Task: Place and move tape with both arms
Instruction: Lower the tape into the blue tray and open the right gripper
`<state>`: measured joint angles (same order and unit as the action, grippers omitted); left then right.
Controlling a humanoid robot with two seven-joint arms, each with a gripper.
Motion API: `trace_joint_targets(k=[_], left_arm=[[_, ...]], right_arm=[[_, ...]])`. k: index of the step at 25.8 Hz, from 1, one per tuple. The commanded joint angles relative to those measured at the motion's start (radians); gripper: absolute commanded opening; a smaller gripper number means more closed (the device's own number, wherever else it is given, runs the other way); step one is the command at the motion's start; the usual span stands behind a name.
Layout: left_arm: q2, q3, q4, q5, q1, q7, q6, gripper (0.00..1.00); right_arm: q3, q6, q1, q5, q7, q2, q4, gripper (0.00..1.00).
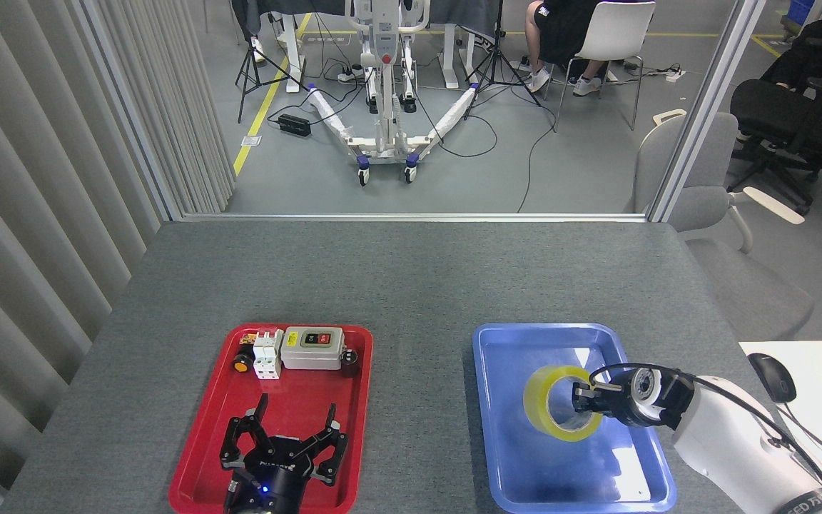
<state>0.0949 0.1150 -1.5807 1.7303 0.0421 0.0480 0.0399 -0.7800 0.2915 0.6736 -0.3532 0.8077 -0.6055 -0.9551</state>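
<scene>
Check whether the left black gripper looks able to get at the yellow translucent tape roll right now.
Probably not directly: the yellow translucent tape roll is held by the right gripper over the blue plastic tray, while the open left gripper hovers over the red plastic tray, apart.

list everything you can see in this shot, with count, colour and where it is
table: 1, grey, fills the foreground
red tray: 1, red, near left of table
switch box: 1, grey with red and black buttons, far end of red tray
white blocks: 1 cluster, white, left of switch box
round button: 1, orange-yellow, far left corner of red tray
blue tray: 1, blue, near right of table
tape: 1 roll, translucent yellow, on edge over blue tray
white chair: 1, white, far floor, a person seated
wheeled frame: 1, white, on far floor
left tool: 1, black, open over red tray
right tool: 1, black, gripping tape's rim
</scene>
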Motion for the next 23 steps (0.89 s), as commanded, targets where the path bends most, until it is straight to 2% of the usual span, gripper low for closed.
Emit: trace_joint_targets(k=[1,4,6,13,19,23], left_arm=[[0.0,0.0,-0.001,0.0,-0.001,0.0,0.0,1.0],[0.0,0.0,-0.001,0.0,-0.001,0.0,0.0,1.0],[0.0,0.0,-0.002,0.0,-0.001,0.0,0.0,1.0],[0.0,0.0,-0.002,0.0,0.005,0.0,0.0,1.0],[0.0,0.0,-0.002,0.0,0.009,0.0,0.0,1.0],[0.0,0.0,-0.002,0.0,0.009,0.0,0.0,1.0]], right_arm=[[-0.002,-0.029,0.027,-0.001,-0.01,0.016,0.07,0.0],[-0.001,-0.069,0.057,-0.001,-0.012,0.026,0.119,0.0],[-0.001,-0.098,0.061,-0.001,-0.012,0.029,0.145,0.07],[0.007,-0.103,0.06,-0.006,-0.015,0.027,0.148,0.26],[0.008,-0.106,0.052,-0.006,-0.016,0.026,0.145,0.31],[0.008,-0.11,0.05,-0.006,-0.016,0.026,0.142,0.38]])
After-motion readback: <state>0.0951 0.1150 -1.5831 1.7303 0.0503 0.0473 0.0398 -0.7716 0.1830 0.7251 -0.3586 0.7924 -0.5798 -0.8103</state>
